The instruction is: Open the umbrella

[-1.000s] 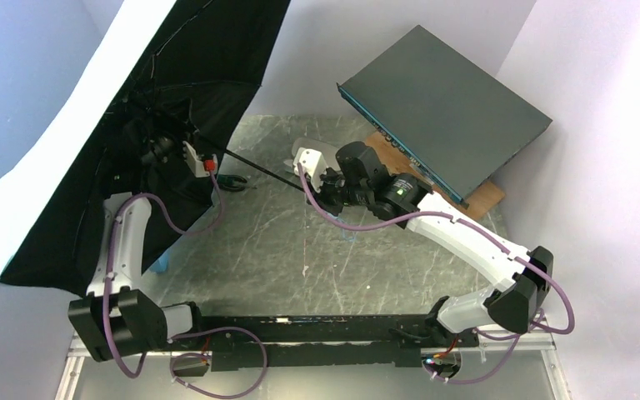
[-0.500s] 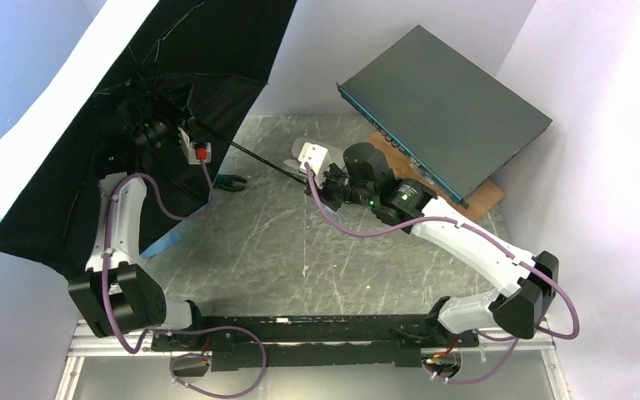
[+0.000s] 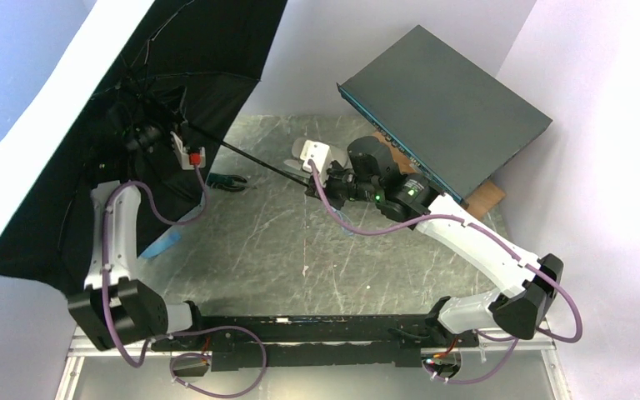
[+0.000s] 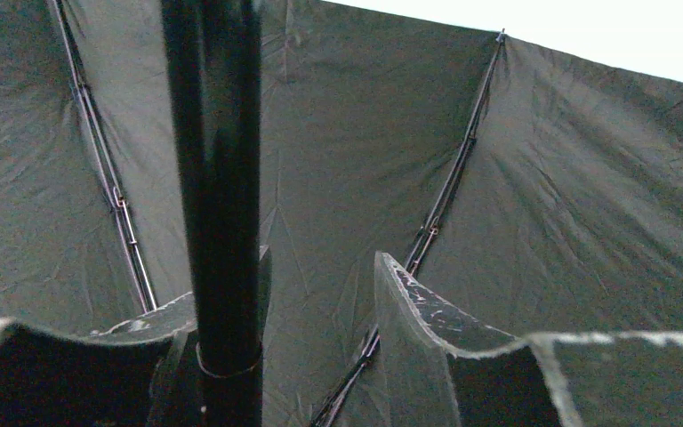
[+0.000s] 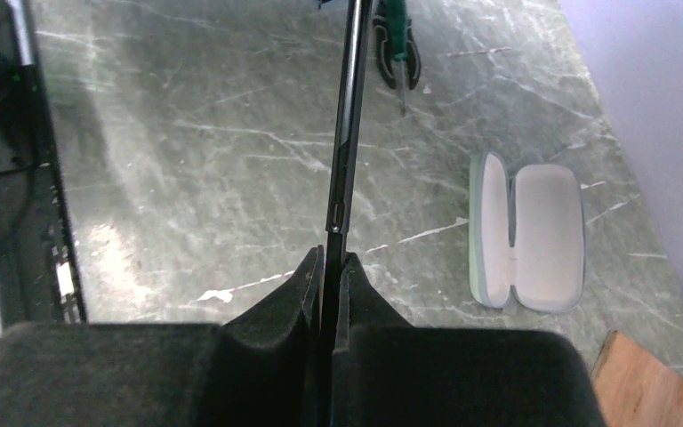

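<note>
Umbrella point(image 3: 192, 50) status: the canopy point(image 4: 587, 196) is spread and taut. It stands on edge above and around the left pincer point(image 3: 139, 133), black lining facing that pincer, ribs point(image 4: 452, 187) stretched straight. Treat the opening stroke as largely done. What appears to be left is confirming that the runner has latched, then letting the umbrella go.

Right pincer point(image 5: 331, 267): closed tight on the thin black shaft point(image 5: 347, 133), which runs straight out ahead of its fingertips toward the left pincer.

Left pincer: jaws parted. The shaft passes between the fingers point(image 4: 445, 329), lying against one with a clear gap to the other, so it is not clamped.

Ahead of the right pincer, off to the right of the shaft, an open pale case point(image 5: 525, 236) lies on the worktop point(image 5: 187, 160). Further ahead, just beside the shaft, lies a green-handled tool point(image 5: 396, 49). Behind the right pincer's wrist, a dark flat box point(image 3: 446, 108) sits tilted over a wooden board point(image 3: 485, 200).

Limits of the views:
- You cannot see the handle; the right pincer's own body covers that end of the shaft
- You cannot tell the runner and its catch apart from the shaft; all is black on black ahead of the left pincer
- The canopy is cut off at the upper edge of the overhead view
- The left pincer is nearly lost against the lining in the overhead view
</note>
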Robot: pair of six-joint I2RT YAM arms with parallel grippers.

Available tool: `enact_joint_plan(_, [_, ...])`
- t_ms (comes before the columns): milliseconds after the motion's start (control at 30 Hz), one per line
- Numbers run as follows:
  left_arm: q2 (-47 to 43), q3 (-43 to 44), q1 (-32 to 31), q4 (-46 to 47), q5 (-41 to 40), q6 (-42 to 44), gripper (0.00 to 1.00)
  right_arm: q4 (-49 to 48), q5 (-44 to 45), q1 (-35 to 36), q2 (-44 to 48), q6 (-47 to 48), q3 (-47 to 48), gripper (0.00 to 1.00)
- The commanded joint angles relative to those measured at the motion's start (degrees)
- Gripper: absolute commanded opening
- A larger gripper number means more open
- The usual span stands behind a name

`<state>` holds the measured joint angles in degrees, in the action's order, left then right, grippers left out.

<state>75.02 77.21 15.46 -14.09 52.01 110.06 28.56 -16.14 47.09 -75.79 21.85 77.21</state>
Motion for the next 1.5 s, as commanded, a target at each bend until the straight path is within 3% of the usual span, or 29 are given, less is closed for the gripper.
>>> enact_joint_plan(0, [-2.8, -2.2, 5.5, 8.9, -14.0, 1.5, 0.04, 38.8, -4.8, -3.0, -1.4, 2.7, 4.5, 0.04])
enact_joint_plan(67, [-4.1, -3.4, 2.1, 8.2, -12.8, 2.2, 0.03, 37.7, -6.2, -2.9, -4.0, 2.1, 8.0, 0.15])
enact_joint_plan(167, [-5.1, -3.2, -1.9, 7.1, -12.2, 1.3, 0.02, 34.9, -7.0, -2.6, -7.1, 1.0, 12.0, 0.4])
enact_joint_plan(433, [-6.2, -2.1, -5.1, 4.5, -11.0, 0.4, 0.02, 28.1, -9.3, -0.8, -14.3, -4.8, 19.6, 0.71])
enact_joint_plan(700, [-8.0, -3.2, -5.8, 0.9, -9.1, 1.6, 0.01, 24.3, -8.3, -0.5, -13.7, -6.1, 27.0, 0.74])
enact_joint_plan(833, [-8.8, -3.5, -5.8, 0.2, -8.0, 0.7, 0.0, 18.0, -6.9, -0.5, -10.5, -5.8, 25.3, 0.82])
enact_joint_plan(933, [-9.3, -4.2, -6.5, 1.0, -7.8, -0.2, 0.0, 18.6, -6.6, -0.5, -14.0, -5.8, 26.8, 0.85])
enact_joint_plan(1133, [-9.1, -2.4, -7.2, -0.4, -8.2, -1.1, 0.02, 23.8, -15.3, -0.1, -22.3, -7.3, 32.5, 0.78])
enact_joint_plan(1233, [-9.1, -1.7, -7.2, -0.5, -7.8, -2.6, 0.02, 22.2, -15.8, 0.6, -23.0, -8.4, 30.7, 0.67])
enact_joint_plan(1300, [-9.3, -1.6, -7.3, -1.0, -7.5, -3.0, 0.05, 22.1, -17.3, 0.7, -23.7, -9.2, 31.0, 0.47])
enact_joint_plan(1400, [-9.7, -2.2, -7.3, -1.5, -7.0, -3.5, 0.17, 20.3, -19.3, 0.7, -23.7, -12.1, 31.0, 0.0])
enact_joint_plan(1467, [-10.1, -3.5, -7.4, -1.1, -6.7, -4.2, 0.28, 18.3, -20.4, 0.7, -23.3, -14.3, 31.1, 0.0])
